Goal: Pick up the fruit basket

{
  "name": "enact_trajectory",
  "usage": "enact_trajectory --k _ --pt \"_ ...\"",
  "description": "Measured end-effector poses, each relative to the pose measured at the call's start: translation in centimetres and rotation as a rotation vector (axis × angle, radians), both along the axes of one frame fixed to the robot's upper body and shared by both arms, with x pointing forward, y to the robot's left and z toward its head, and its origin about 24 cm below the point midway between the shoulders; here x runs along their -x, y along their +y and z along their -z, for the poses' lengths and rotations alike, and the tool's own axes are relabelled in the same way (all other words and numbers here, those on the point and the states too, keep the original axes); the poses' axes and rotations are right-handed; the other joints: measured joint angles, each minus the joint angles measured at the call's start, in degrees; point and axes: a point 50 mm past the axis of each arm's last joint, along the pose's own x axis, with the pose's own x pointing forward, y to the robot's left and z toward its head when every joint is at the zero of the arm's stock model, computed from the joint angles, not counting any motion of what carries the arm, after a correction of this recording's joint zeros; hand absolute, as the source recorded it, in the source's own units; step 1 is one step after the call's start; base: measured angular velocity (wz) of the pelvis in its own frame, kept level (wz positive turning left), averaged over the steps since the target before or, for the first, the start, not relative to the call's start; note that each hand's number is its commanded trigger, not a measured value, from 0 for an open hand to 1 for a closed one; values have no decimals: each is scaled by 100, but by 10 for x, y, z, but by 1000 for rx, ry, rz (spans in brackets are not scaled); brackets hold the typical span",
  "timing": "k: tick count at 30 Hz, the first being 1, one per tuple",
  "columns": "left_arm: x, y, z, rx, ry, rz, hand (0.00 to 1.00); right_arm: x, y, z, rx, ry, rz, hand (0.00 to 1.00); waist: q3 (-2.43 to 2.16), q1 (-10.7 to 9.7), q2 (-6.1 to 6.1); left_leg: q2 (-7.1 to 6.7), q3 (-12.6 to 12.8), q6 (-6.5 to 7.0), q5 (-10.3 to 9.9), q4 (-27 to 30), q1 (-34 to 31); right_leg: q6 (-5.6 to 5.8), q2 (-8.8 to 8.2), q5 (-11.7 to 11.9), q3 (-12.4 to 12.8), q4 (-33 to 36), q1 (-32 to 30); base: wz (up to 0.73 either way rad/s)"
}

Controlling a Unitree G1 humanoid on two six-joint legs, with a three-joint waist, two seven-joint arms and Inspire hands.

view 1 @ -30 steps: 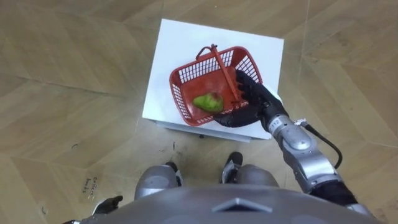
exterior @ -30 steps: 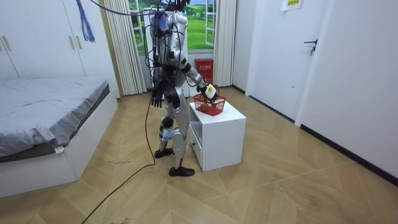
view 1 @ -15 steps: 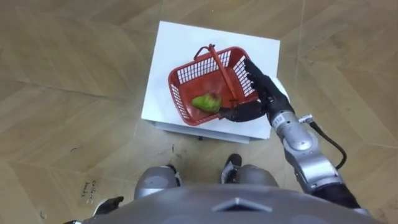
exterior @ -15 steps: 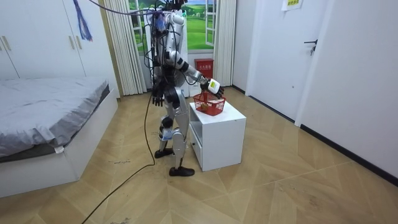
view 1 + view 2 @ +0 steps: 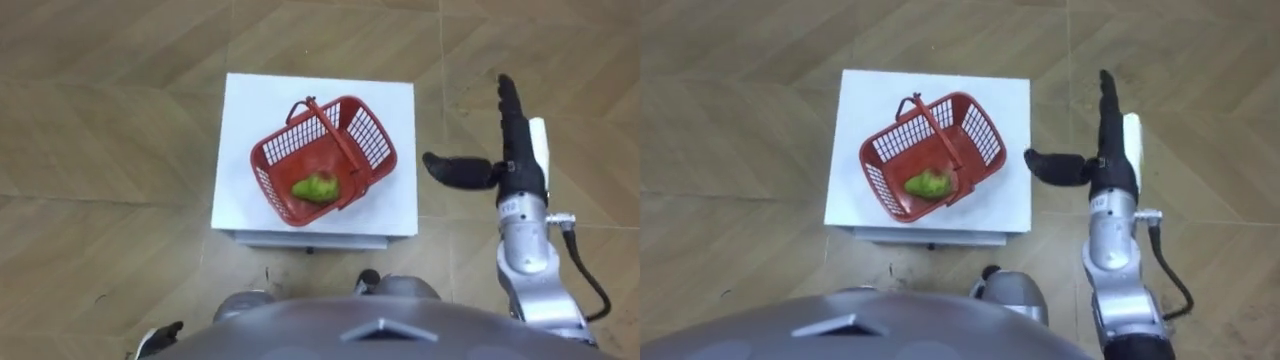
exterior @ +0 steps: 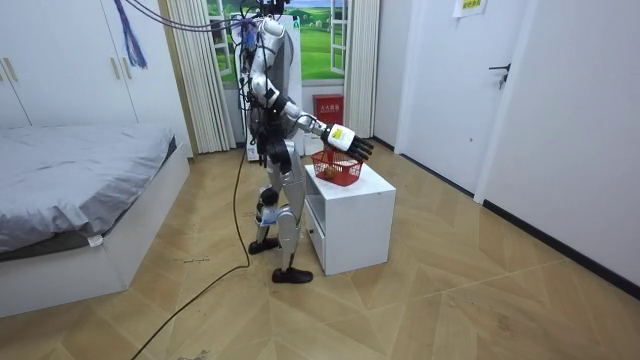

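- Your robot's right hand [image 5: 516, 165] is released: straight fingers, thumb spread toward the basket, nothing in its grasp. It hovers just past the right edge of the white cabinet [image 5: 245, 110], over the wooden floor [image 5: 100, 150].
- The red fruit basket [image 5: 368, 128] sits on the cabinet top, turned diagonally and apart from that hand. Its handle [image 5: 330, 135] stands upright across it.
- You can see one green fruit [image 5: 315, 187] lying inside the basket.
- The left hand [image 5: 158, 340] shows low at the lower left edge; you cannot tell its state.
- In the room view the robot stands upright beside the cabinet, right arm held out.
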Motion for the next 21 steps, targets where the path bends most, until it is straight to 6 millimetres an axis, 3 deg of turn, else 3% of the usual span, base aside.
enact_trajectory --k 5,13,16,21 --pt "0 1 0 -5 -3 -5 0 36 -13 28 81 190 24 0 5 10 48 5 26 -5 -3 -80 155 2 27 -2 37 -63 155 -2" --pt "-4 4 -1 -36 -13 9 0 86 -23 65 71 453 123 0 17 21 34 11 -6 -8 -5 -100 258 15 36 -12 8 -98 287 3" --pt "1 4 -2 -48 15 23 0 117 -28 79 98 644 135 0 12 31 50 11 -20 -10 -5 -110 356 35 38 -48 -15 -115 380 3" --pt "2 5 -2 -53 51 19 0 151 -27 91 29 910 140 0 10 15 6 13 -127 -32 -22 -111 456 51 22 -133 -97 -68 512 10"
